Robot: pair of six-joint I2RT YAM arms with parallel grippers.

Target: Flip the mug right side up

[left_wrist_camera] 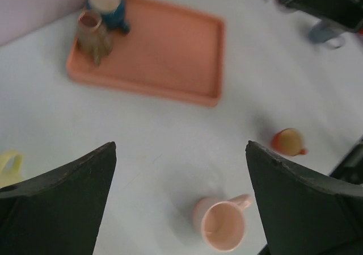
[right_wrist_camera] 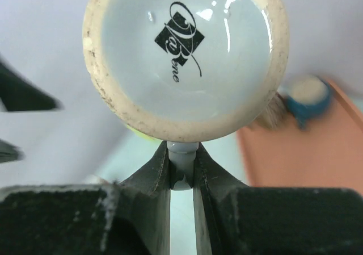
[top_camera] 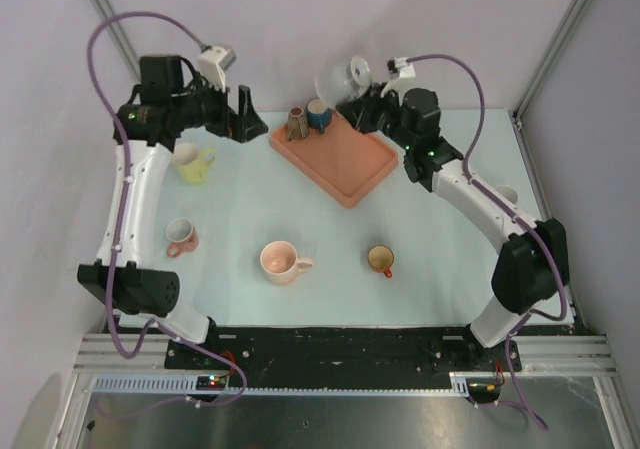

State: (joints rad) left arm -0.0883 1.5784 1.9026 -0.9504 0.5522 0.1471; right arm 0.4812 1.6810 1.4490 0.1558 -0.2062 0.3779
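Right tool (right_wrist_camera: 182, 155) pinching mug (right_wrist_camera: 227, 90) — base logo (right_wrist_camera: 182, 39) in wrist view.

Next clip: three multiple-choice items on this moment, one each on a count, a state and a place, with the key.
1. How many mugs stand on the salmon-orange rectangular tray? A none; B two; C four.
2. How is the left claw? A open, empty; B shut on a mug; C shut on the tray rim.
3. Where is the white ceramic mug with a logo on its base? A on the tray; B in the right claw; C in the left claw.
Key: B, a brown mug and a blue mug share one corner; A, its fingers stand wide apart, nothing between; B, its handle is pinched between the fingers.
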